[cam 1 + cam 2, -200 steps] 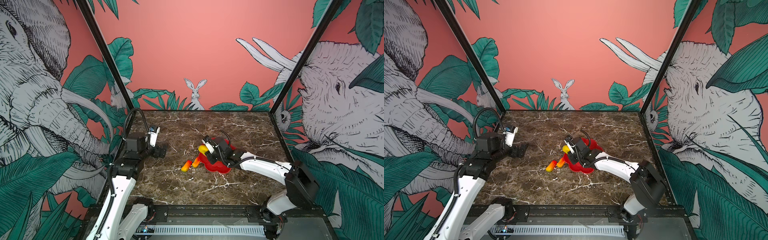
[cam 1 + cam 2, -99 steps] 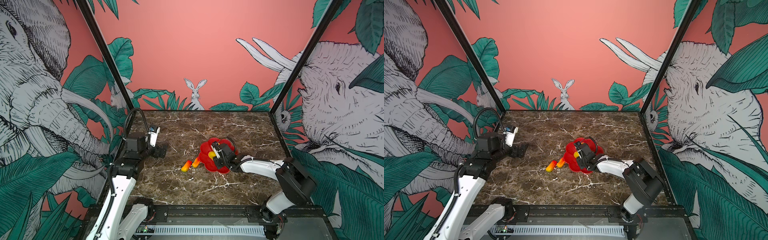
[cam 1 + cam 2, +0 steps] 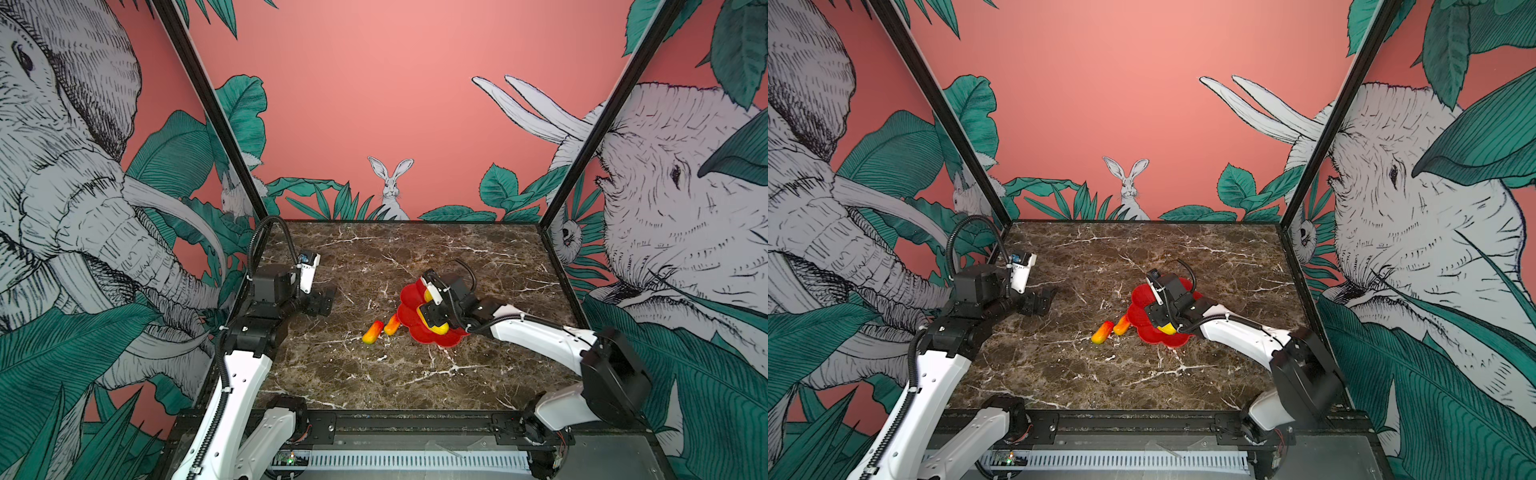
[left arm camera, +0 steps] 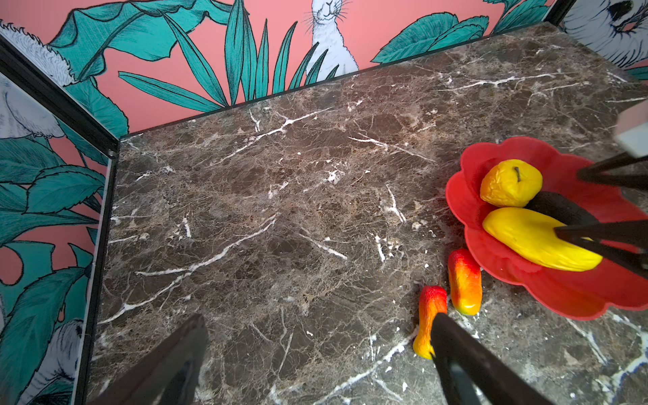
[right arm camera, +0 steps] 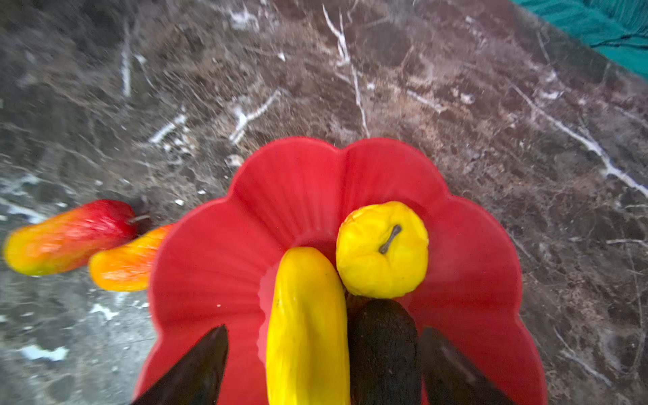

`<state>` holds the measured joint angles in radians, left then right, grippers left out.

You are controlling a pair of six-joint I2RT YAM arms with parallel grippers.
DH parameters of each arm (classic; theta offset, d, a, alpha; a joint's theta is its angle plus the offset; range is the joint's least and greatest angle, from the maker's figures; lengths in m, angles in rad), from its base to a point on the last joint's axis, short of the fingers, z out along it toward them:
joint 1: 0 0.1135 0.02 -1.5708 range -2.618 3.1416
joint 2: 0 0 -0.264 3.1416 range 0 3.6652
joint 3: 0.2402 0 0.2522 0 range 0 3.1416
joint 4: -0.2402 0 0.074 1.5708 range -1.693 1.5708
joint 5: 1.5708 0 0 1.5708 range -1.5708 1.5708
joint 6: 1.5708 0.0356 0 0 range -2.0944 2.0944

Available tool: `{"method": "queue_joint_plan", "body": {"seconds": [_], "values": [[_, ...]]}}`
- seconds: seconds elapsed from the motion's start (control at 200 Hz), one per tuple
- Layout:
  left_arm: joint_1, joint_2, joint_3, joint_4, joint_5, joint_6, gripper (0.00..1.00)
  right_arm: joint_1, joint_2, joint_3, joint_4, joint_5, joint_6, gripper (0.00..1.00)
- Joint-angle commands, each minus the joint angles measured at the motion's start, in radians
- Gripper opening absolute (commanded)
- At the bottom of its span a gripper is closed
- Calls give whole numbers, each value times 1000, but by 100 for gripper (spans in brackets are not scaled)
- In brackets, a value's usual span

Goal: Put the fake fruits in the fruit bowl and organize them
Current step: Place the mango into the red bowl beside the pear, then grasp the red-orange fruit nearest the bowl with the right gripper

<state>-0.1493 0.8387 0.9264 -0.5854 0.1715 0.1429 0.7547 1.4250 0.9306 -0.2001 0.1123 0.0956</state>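
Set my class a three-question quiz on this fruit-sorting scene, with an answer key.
1. How many fruits lie in the fruit bowl?
2. True or false: the right gripper is shut on the yellow oblong fruit.
3. The two red-orange fruits are: A) in the bowl; B) on the table beside the bowl; C) on top of each other.
Key: 1) three; 2) false, its jaws stand open; 3) B.

Our right gripper (image 5: pixel 322 331) has carried the yellow oblong fruit (image 5: pixel 305 326) from the far left rim into the fruit bowl (image 5: pixel 210 266). Its jaws have spread, leaving the fruit lying beside the dark fruit (image 5: pixel 384 350).
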Motion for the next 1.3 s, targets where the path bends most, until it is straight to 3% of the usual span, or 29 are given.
{"method": "queue_joint_plan", "body": {"seconds": [0.0,0.125,0.455,0.735,1.041,1.296], "values": [[1,-6,-11,-9,1,12,100,23,-61,37,-47,-107,-97,100],[1,-4,-9,-11,3,12,100,73,-2,85,-35,-197,-140,100],[1,-2,-10,-9,9,13,100,186,351,311,-7,-312,-299,100],[1,-18,-12,-9,6,11,100,195,582,522,-173,-477,-421,100],[0,-21,-12,-12,-1,12,100,202,667,575,-204,-443,-451,100],[0,-30,-16,-14,-4,12,100,202,717,625,-246,-414,-466,93]]}}
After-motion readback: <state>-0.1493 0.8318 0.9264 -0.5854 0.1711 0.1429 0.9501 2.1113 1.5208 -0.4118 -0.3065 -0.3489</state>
